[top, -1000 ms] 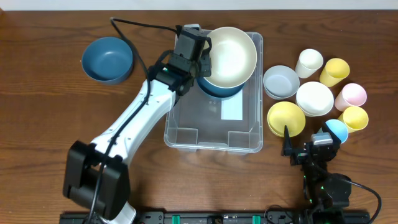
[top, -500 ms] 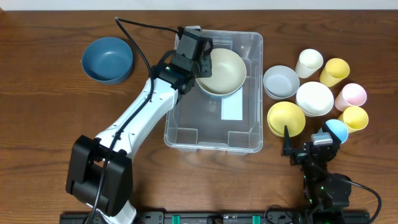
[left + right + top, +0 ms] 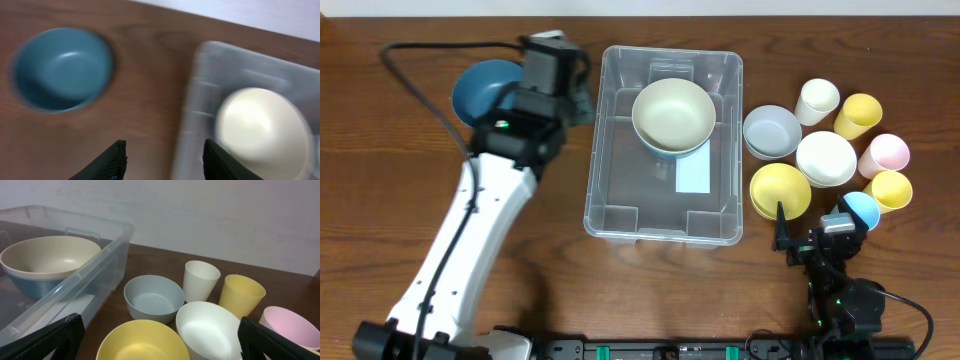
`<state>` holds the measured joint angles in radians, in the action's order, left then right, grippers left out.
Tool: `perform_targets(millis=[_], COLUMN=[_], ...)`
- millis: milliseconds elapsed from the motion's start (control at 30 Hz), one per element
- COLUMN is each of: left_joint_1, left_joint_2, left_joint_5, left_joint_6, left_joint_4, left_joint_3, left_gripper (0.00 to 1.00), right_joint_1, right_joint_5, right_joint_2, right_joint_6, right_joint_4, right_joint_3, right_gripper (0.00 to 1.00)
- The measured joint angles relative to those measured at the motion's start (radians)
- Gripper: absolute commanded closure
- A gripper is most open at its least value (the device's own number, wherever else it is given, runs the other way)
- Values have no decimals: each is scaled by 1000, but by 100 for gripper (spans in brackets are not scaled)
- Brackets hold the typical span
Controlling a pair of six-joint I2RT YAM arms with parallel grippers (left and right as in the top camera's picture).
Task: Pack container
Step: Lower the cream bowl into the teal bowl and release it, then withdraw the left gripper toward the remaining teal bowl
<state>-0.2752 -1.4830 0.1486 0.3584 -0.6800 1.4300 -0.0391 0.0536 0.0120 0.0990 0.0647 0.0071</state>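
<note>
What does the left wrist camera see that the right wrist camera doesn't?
Only the left wrist view shows the blue bowl standing alone on the table. Only the right wrist view shows the grey bowl, yellow bowl, white bowl, cream cup, yellow cup and pink cup. Both show the container with the cream bowl inside it.

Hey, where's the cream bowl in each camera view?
Overhead: the cream bowl sits upper centre, inside the container.
Left wrist: the cream bowl is lower right, blurred.
Right wrist: the cream bowl is at the left edge.
Shared landmark: the container's clear rim around it.
</note>
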Motion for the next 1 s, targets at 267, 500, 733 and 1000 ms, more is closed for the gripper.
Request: perform_targets(millis=[267,500,733,1000], left_joint_1=[254,427,505,544], left_joint_2=[11,11,10,-3], left_joint_5=[16,-10,-44,-53], left_joint_6=[17,62,87,93], left_joint_4=[-137,-158,-157,-156], left_joint_3=[1,1,1,1], left_gripper=[45,44,43,39], right_joint_1=[0,0,0,0], right_joint_5=[0,0,0,0], right_joint_2=[0,0,0,0], right_joint_6=[0,0,0,0], right_joint_4=[0,0,0,0], right_joint_3=[0,0,0,0], right_gripper=[1,1,1,1])
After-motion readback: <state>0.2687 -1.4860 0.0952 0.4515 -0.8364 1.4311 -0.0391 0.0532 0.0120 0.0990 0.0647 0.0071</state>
